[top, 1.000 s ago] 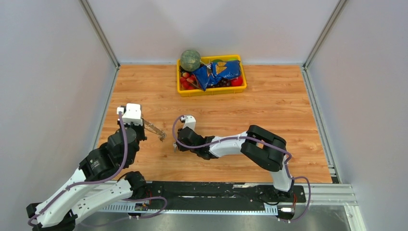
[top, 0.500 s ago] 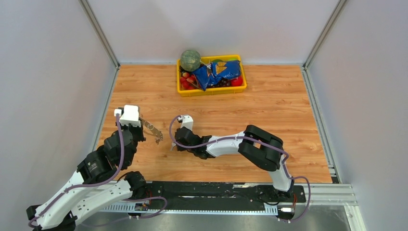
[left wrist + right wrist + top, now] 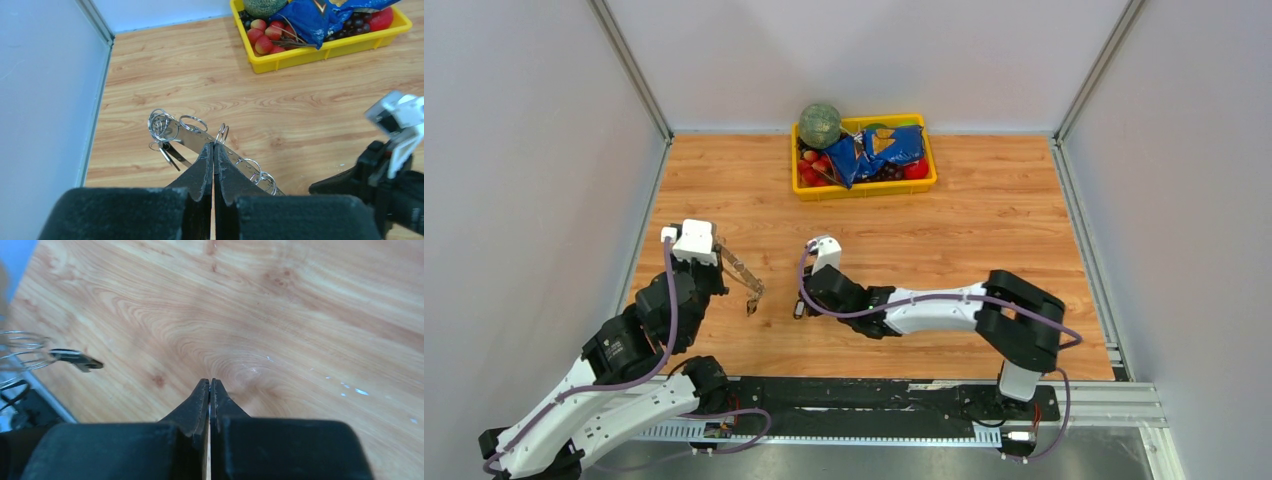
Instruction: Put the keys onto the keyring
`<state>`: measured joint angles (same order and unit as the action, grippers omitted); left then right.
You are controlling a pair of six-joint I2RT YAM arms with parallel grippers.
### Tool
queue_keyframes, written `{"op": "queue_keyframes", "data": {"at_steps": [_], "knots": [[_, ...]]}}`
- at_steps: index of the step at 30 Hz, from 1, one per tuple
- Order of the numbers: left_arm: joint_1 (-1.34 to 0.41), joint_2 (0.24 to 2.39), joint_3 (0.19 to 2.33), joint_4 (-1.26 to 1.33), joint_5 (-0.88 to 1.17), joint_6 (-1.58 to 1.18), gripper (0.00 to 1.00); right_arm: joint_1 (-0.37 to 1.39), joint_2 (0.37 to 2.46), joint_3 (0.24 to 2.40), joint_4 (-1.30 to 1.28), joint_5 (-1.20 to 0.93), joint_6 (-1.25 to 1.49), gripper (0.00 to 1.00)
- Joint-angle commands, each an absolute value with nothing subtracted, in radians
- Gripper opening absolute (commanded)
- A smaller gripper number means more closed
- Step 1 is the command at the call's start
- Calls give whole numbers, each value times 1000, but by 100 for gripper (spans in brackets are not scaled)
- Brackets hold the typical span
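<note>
Right gripper (image 3: pixel 210 385) edges toward 4 o'clock, pressed together, empty. Left gripper (image 3: pixel 213 150) pinches thin silver metal keyring (image 3: pixel 180 131). One black-headed silver key (image 3: pixel 75 358) apparently hangs on it (other keys unseen).

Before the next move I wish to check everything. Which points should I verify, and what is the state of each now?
1. The left claw grips the keyring: ok, shut on its metal strip.
2. The right claw is free: ok, shut with nothing between its fingers.
3. One key hangs at the end of the keyring: ok. Whether it is fully threaded: cannot tell.
4. Next key in view to pick: not ok, none visible.
5. The two claws are apart from each other: ok.
6. The yellow tray is away from both arms: ok.
</note>
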<state>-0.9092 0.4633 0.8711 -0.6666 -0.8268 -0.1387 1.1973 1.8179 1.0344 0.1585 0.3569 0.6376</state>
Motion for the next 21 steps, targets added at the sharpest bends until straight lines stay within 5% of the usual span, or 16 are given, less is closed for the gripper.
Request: {"op": "queue_keyframes", "data": {"at_steps": [1, 12, 21], "knots": [[-909, 467, 897, -595, -763, -100, 0, 1201, 1634, 958, 215, 355, 571, 0], [-909, 506, 936, -540, -428, -31, 0, 1180, 1222, 780, 267, 190, 340, 0], [-909, 553, 975, -490, -101, 29, 0, 1152, 985, 833, 133, 128, 213, 0]]}}
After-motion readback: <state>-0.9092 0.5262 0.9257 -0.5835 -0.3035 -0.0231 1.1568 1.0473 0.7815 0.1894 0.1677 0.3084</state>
